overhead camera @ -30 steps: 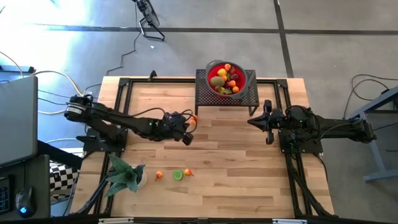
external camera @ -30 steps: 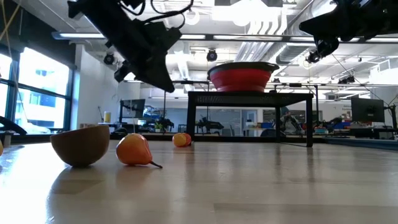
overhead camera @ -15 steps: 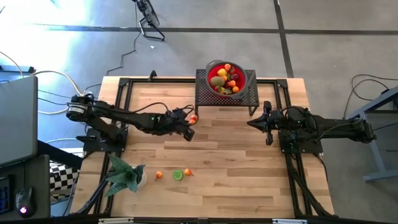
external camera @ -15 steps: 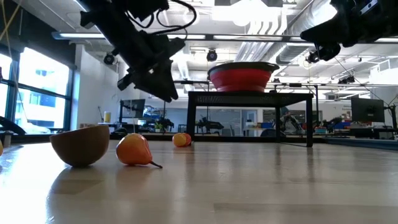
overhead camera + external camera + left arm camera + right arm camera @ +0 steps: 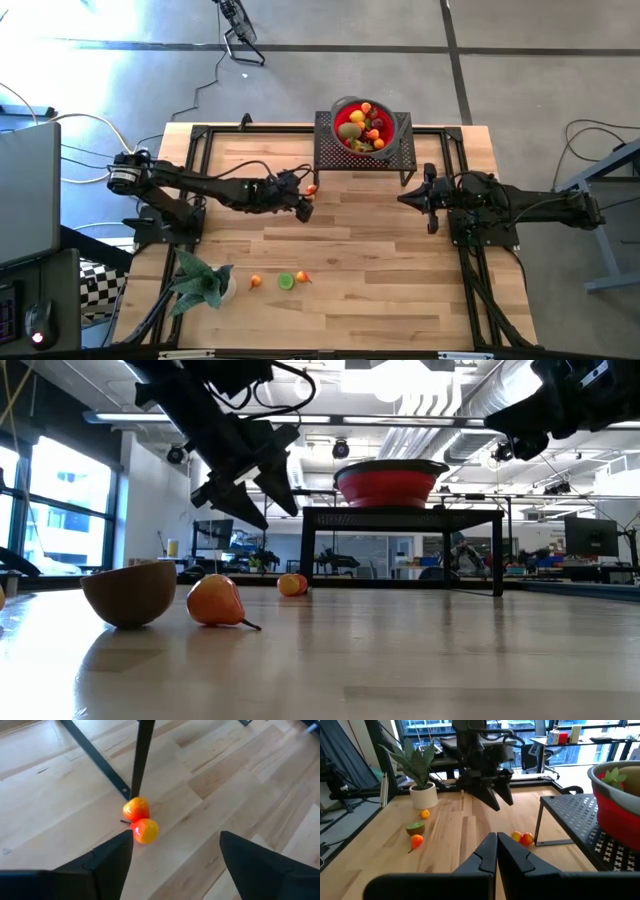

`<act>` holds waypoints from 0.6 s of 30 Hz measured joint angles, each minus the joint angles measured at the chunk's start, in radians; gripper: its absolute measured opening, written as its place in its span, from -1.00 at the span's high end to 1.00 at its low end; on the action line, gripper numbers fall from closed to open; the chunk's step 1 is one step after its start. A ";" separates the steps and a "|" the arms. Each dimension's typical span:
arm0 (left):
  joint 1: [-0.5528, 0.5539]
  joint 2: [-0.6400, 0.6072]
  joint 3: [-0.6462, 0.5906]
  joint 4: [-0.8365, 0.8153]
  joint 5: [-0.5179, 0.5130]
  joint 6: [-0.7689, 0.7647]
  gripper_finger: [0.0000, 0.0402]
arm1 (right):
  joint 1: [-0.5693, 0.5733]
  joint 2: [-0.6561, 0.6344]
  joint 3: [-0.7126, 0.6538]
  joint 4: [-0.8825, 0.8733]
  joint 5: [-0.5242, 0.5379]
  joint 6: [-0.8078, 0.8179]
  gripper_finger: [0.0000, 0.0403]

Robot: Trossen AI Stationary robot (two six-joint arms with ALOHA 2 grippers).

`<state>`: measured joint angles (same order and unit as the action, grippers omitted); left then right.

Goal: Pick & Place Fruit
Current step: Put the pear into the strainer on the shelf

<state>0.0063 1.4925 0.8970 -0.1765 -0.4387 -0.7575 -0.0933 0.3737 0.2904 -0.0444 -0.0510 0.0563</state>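
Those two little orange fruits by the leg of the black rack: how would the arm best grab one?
Probably from above, taking the nearer orange fruit across its round middle. It touches its twin, which sits against the rack leg, so the open left gripper's fingers should close on its two free sides. The right gripper waits shut.

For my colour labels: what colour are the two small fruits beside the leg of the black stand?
The two fruits are orange-red shading to yellow, clearest in the left wrist view.

You see: red bowl (image 5: 362, 128) on black mesh stand (image 5: 330, 152), top middle. Potted green plant (image 5: 200, 283) lower left. Wooden table (image 5: 380, 260) under all.
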 joint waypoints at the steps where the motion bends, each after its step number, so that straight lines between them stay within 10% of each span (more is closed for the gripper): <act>1: 0.000 0.000 0.000 0.000 0.002 0.000 -0.47 | 0.000 0.000 0.000 -0.005 0.000 0.000 0.98; 18: 0.001 0.123 0.000 0.121 -0.002 -0.041 -0.48 | 0.000 0.000 0.000 -0.012 0.000 -0.001 0.98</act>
<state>0.0074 1.6158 0.8967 -0.0553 -0.4406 -0.7982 -0.0937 0.3737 0.2905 -0.0562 -0.0506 0.0555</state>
